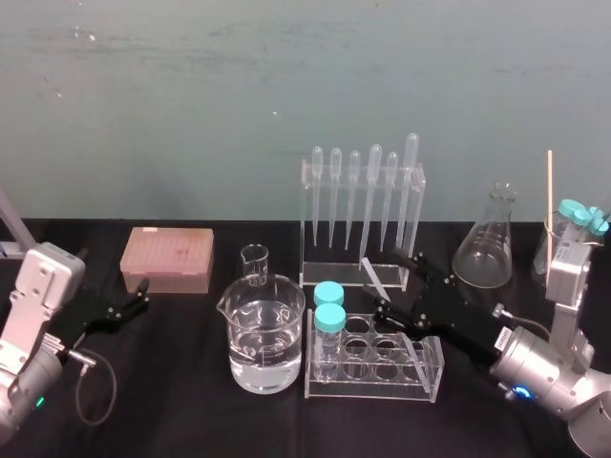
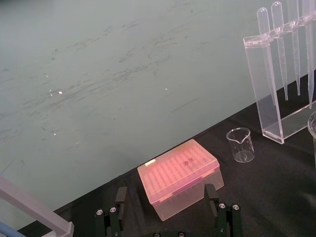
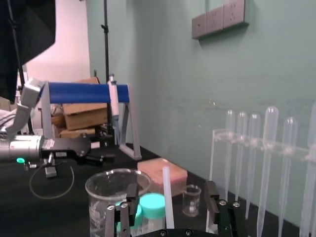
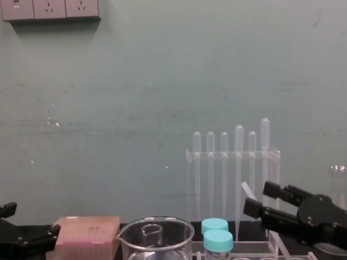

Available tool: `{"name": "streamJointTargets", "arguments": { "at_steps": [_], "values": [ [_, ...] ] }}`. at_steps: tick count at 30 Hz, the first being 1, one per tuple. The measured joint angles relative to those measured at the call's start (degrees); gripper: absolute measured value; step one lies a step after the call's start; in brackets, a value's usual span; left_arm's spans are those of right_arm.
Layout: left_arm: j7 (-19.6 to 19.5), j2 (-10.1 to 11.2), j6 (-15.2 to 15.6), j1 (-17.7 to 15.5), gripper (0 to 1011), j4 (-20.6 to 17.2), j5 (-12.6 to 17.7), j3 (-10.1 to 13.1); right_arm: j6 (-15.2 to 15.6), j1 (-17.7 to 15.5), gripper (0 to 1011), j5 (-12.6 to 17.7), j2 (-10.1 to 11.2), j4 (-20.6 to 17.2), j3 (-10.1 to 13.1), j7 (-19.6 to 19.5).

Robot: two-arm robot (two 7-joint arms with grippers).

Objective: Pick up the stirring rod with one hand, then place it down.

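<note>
We see the right gripper above the tube rack, jaws wide apart around the stirring rod, not clamping it; left gripper parked, jaws also apart

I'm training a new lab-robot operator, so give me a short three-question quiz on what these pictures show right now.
1. True or false: the stirring rod sits between the open fingers of the right gripper.
2. Which thing is nearest the left gripper? A) conical flask B) pink tip box C) pipette rack
3. Fill in: ___ teal-capped tubes stand in the test-tube rack.
Key: 1 true; 2 B; 3 two.
</note>
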Motion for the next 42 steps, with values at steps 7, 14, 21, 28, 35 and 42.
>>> {"name": "streamJointTargets", "arguments": {
  "at_steps": [7, 14, 21, 28, 35, 42],
  "values": [
    [0.0, 0.0, 0.0, 0.0, 1000, 0.0, 0.0, 0.0, -3.9, 0.0, 1003, 0.0, -0.1, -2.8, 1.2, -0.4],
    [0.0, 0.0, 0.0, 0.0, 1000, 0.0, 0.0, 0.0, -5.4, -1.6, 1000, -2.5, 0.2, -6.7, 4.3, -7.2],
    [0.0, 0.0, 0.0, 0.0, 1000, 0.0, 0.0, 0.0, -0.3, -4.5, 1000, -5.7, 1.1, -8.5, 7.7, -16.4],
    [0.0, 0.0, 0.0, 0.0, 1000, 0.0, 0.0, 0.0, 8.4, -7.6, 1000, -7.2, 2.2, -9.9, 8.7, -20.8],
    [0.0, 0.0, 0.0, 0.0, 1000, 0.0, 0.0, 0.0, 12.8, -8.4, 1000, -7.5, 2.5, -10.4, 8.7, -21.6],
    [0.0, 0.0, 0.0, 0.0, 1000, 0.0, 0.0, 0.0, 12.3, -8.4, 1000, -7.5, 2.5, -10.4, 8.7, -21.6]
  ]
}}
